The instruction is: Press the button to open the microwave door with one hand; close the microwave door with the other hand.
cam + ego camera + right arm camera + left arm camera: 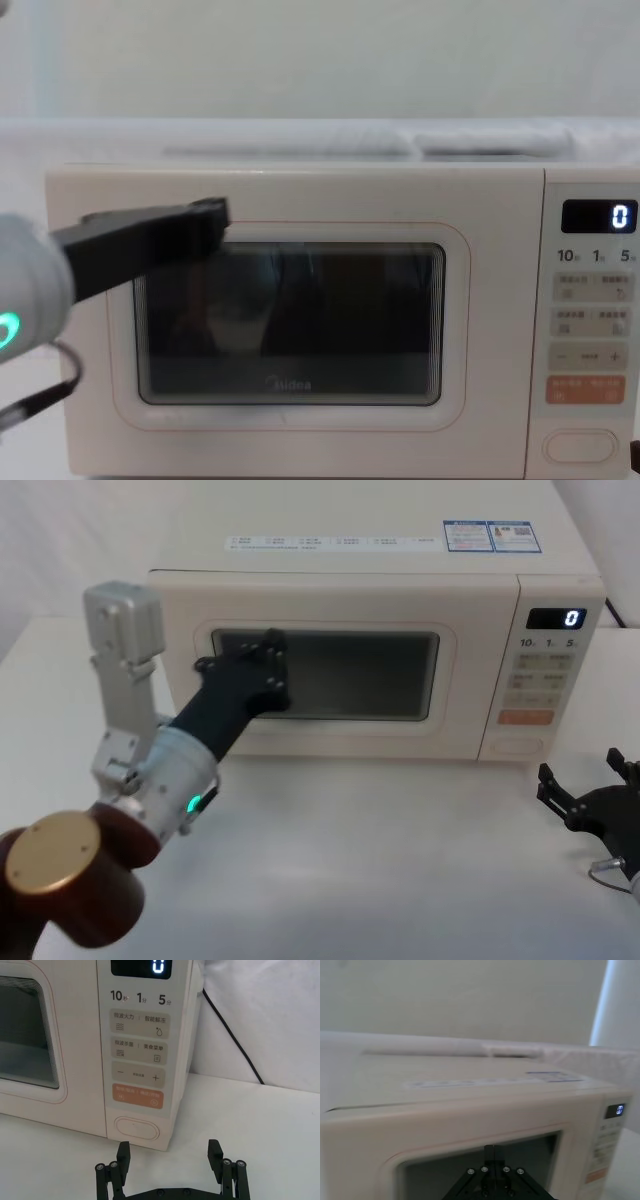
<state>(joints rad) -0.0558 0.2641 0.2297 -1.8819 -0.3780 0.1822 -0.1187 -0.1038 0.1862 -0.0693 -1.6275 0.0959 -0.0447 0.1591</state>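
**benchwatcher:** Black ridged left hand [262, 665] has its fingers pinched shut, holding nothing, up against the upper left of the microwave door [330, 675]. Door looks flush, so the closing part seems about done.

**mw_fan:** And the right hand [170, 1152]?

**benchwatcher:** Fingers spread wide, low on the white bench [400, 850], just in front of the button [136, 1128] without touching it. Pressing looks finished or not on. Pale wall behind, dark cable [235, 1040] at the right side.
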